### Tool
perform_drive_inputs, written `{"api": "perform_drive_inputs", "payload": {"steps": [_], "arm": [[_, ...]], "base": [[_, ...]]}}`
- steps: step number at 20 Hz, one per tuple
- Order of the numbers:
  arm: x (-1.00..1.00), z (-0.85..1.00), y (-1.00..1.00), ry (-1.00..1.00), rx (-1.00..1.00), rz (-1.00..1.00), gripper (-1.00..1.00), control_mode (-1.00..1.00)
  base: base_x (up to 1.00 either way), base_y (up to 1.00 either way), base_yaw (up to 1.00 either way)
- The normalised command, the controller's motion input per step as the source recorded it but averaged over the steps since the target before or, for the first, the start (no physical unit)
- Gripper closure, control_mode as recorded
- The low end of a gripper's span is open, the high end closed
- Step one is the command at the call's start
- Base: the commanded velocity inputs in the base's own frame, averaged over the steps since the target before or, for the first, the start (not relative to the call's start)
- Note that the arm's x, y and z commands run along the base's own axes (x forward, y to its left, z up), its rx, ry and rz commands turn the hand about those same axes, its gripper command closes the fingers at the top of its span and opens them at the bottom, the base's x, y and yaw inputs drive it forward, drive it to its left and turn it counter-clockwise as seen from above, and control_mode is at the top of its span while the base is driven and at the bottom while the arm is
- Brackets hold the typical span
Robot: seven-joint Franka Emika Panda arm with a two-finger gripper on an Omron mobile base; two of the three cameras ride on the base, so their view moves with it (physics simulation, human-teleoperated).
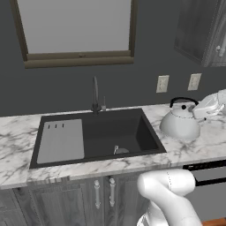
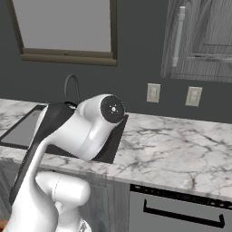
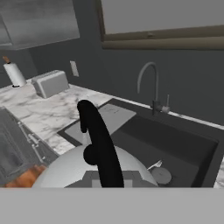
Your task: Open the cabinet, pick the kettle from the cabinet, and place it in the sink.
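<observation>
1. One kettle (image 1: 180,124) is showing in the left base view: squat, rounded and silvery-white, with a thin dark arched handle over its top. It is hanging at the right of the sink (image 1: 132,115), over the white marble counter (image 1: 17,141), with the white end of the arm reaching it from the right.
2. In the hand view the kettle (image 3: 70,168) is lying close under the camera, its dark handle arching up the middle and a small dark knob sitting on the pale dome.
3. One gripper is working here. Its jaws are standing narrow, closed on the kettle's handle; the fingertips themselves are showing in front of the kettle body, partly covered by its handle.
4. One sink is showing, a wide matte black basin holding one light-grey drainboard panel (image 1: 61,140) in its left part and one round drain (image 1: 122,151) near its front.
5. One thin dark faucet (image 1: 95,95) is rising behind the basin.
6. Two wall outlets (image 1: 162,83) are sitting on the dark wall at the right of the faucet.
7. One window (image 1: 75,26) with a dark frame is hanging above the sink.
8. One cabinet (image 2: 199,41) is showing at upper right in the right base view, dark grey wood-grain, with one long light-grey bar handle (image 2: 178,36).
9. One boxy grey toaster (image 3: 51,82) and one paper towel roll (image 3: 15,73) are standing on the counter in the hand view.
</observation>
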Motion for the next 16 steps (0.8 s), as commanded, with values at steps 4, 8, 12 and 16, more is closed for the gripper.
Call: {"api": "perform_drive_inputs", "payload": {"steps": [4,8,12,16], "arm": [[0.29,0.0,0.15,0.16,-0.11,-0.05,1.0,-1.0],[0.23,-0.01,0.12,0.09,-0.08,0.0,1.0,-1.0],[0.16,-0.11,0.11,0.01,-0.02,0.0,1.0,-1.0],[0.15,-0.2,0.13,-0.07,0.0,0.0,1.0,-1.0]], "base": [[0.0,0.0,0.0],[0.0,0.0,0.0],[0.0,0.0,0.0],[0.0,0.0,0.0]]}}
